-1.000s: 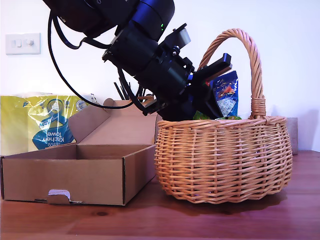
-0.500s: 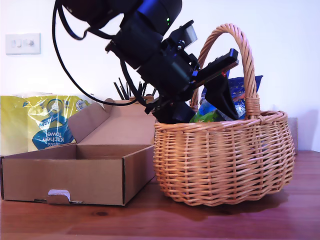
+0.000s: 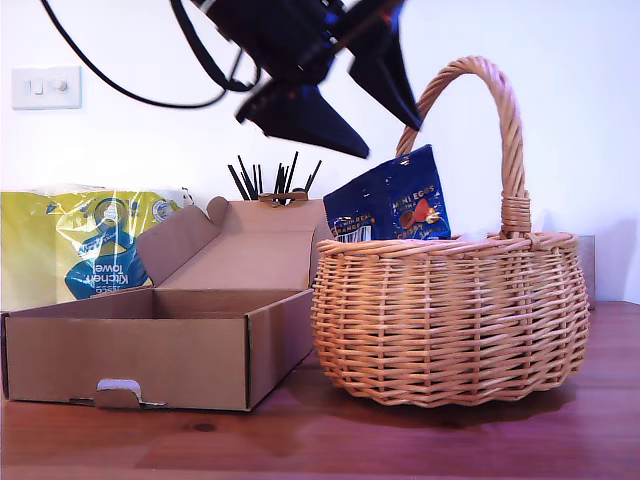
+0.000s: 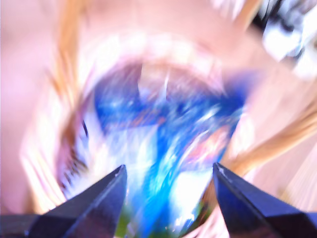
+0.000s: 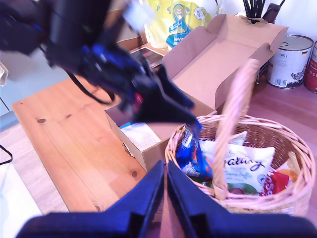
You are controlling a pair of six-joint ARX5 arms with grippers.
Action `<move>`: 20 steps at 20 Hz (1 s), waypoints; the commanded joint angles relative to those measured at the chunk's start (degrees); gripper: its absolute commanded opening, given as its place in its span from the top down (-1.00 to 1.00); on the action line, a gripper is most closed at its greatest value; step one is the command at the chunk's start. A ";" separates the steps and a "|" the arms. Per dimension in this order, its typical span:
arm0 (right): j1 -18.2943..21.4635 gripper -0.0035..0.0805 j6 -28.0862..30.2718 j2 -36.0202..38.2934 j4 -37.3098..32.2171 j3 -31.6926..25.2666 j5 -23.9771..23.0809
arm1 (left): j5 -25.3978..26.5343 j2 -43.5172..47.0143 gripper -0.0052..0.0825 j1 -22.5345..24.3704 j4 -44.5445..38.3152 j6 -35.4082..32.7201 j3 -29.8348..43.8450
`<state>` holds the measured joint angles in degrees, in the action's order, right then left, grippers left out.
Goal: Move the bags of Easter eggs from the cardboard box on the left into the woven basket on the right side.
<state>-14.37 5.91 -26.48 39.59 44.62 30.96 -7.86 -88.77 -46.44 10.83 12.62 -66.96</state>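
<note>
The woven basket (image 3: 445,315) stands at the exterior view's right, and a dark blue Mini Eggs bag (image 3: 390,208) leans inside its rim, free of any fingers. My first gripper (image 3: 392,140) hangs open just above that bag, beside the handle. Its wrist view is blurred, showing open fingertips (image 4: 106,198) over the blue bag (image 4: 163,139). In the second wrist view the basket (image 5: 292,198) holds the blue bag (image 5: 190,153), a cream bag (image 5: 240,163) and a red-orange bag (image 5: 270,183). My second gripper (image 5: 166,198) is shut, high above the table. The cardboard box (image 3: 150,345) sits open at the exterior view's left.
A pale packet (image 5: 140,136) lies in the box (image 5: 213,64); I cannot tell what it is. Behind the box stands a yellow kitchen towel pack (image 3: 80,245). Tins (image 5: 291,59) stand behind the box's lid. The basket handle (image 3: 505,130) arches close to my first gripper.
My first arm has risen out of the basket, up and toward the exterior view's left. The blue bag stays behind, leaning in the basket.
</note>
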 commanded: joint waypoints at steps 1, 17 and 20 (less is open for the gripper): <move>-0.26 0.94 0.13 0.13 -0.26 0.17 0.13 | 0.61 -0.02 0.14 0.68 3.28 -1.97 1.22; 3.96 0.94 -7.06 0.15 -18.40 -6.29 -11.45 | 8.55 22.69 0.93 14.73 -6.56 -8.59 24.37; 6.43 0.94 -7.72 0.24 -21.07 -8.98 -12.22 | 3.32 30.93 0.93 23.41 -8.07 -8.72 30.64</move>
<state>-8.29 -1.50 -26.48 19.38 37.43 18.90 -3.40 -59.64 -23.51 4.12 4.21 -37.10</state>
